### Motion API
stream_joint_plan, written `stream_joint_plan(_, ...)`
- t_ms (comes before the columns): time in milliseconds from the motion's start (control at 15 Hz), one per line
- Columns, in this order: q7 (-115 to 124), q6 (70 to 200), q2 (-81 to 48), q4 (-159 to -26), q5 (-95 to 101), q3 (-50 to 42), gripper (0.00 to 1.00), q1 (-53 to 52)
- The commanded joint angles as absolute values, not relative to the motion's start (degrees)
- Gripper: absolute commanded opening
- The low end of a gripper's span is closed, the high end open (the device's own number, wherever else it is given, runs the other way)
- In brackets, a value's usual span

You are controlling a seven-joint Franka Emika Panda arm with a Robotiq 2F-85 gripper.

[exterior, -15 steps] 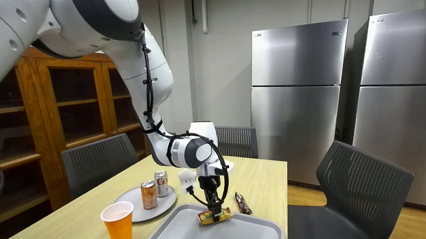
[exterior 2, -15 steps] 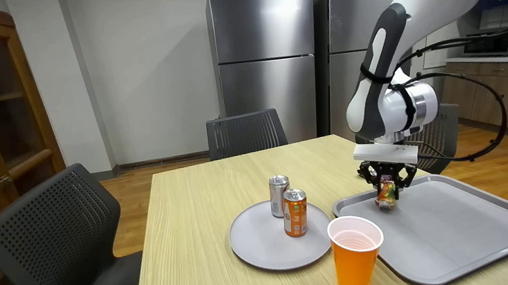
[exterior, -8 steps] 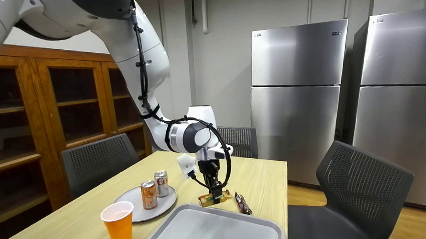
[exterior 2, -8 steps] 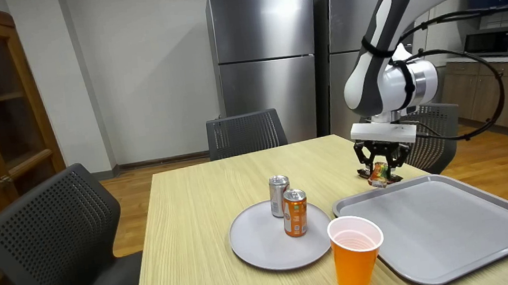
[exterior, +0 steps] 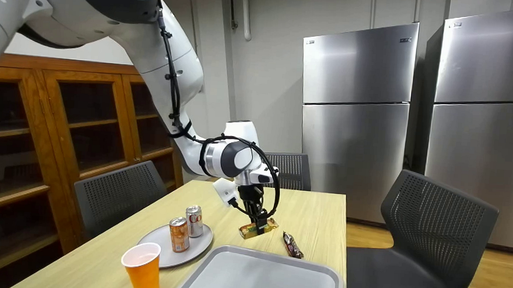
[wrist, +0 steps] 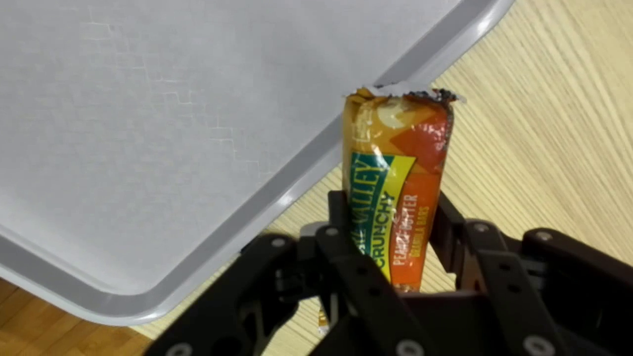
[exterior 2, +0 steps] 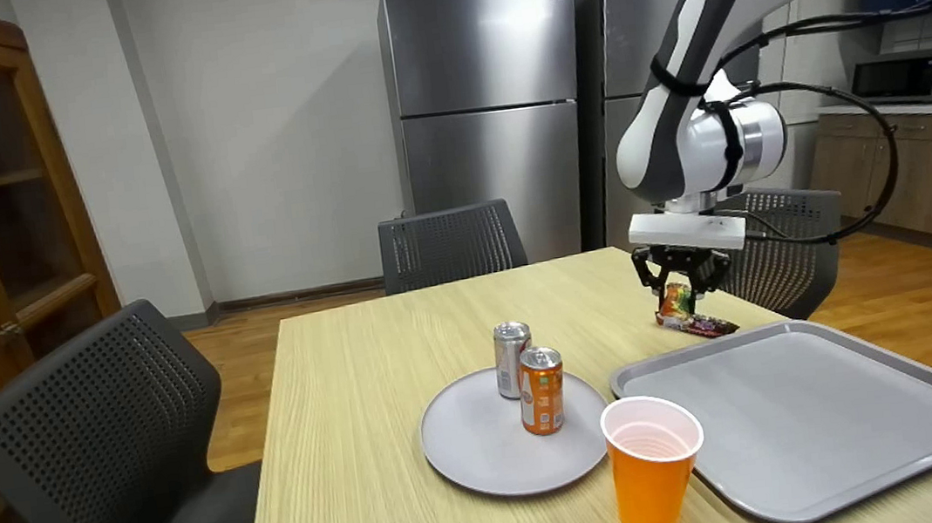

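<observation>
Orange is the cup (exterior: 141, 273) at the left in an exterior view; beside it comes a grey plate (exterior: 200, 246) with an orange can (exterior: 179, 235) and a silver can (exterior: 194, 221). Further right, the gripper (wrist: 392, 212) is clamped on the granola bar (wrist: 398, 183), about at its middle, over the table (exterior: 318, 219) and near the tray (exterior: 270, 283); whether the bar touches the table, I cannot tell. I judge it light and rather stiff, but brittle inside, so a too hard squeeze may crumble it. Its shiny wrapper (wrist: 425, 128) looks somewhat slippery. Best hold, I think, is there, flat on the long sides; the crimped end (wrist: 405, 92) seems thin and would bend. Right of it, near but apart, lies a dark packet (exterior: 292, 245).
</observation>
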State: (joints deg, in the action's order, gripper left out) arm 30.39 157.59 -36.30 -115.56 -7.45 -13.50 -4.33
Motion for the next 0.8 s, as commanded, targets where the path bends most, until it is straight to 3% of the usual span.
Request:
stream_joint_plan(0,29.0,154.9,-38.7,-110.3,-7.5,-12.5,0.18,-3.5)
stream_joint_plan(733,29.7,150.5,-49.1,-96.7,-7.3,-12.5,0.18,-3.6)
